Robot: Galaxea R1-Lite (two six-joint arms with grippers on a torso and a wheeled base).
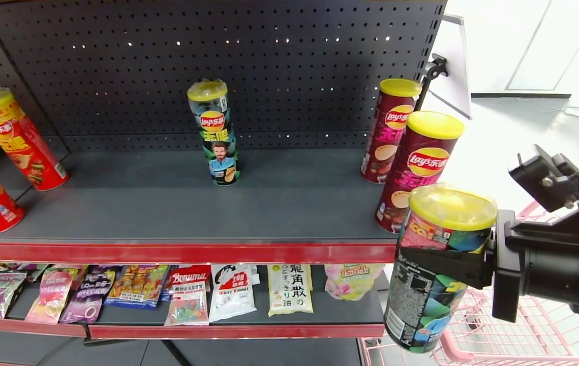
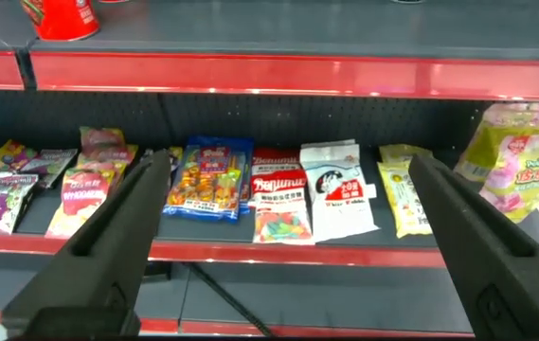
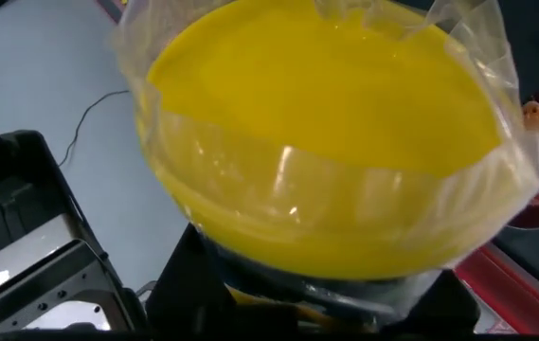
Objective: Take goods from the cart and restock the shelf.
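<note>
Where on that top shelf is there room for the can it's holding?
Two bare stretches on the upper shelf suit the held can: between the red cans at left and the green can in the middle, and between it and the two maroon cans at right. The snack bags on the lower shelf lie crowded.

Logos on chip cans [image 1: 214, 133], printed names on snack bags [image 1: 232, 292], fine print on held can [image 1: 424, 300]

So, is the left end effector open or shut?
Open: the left end effector has its fingers wide apart, with nothing held between them.
</note>
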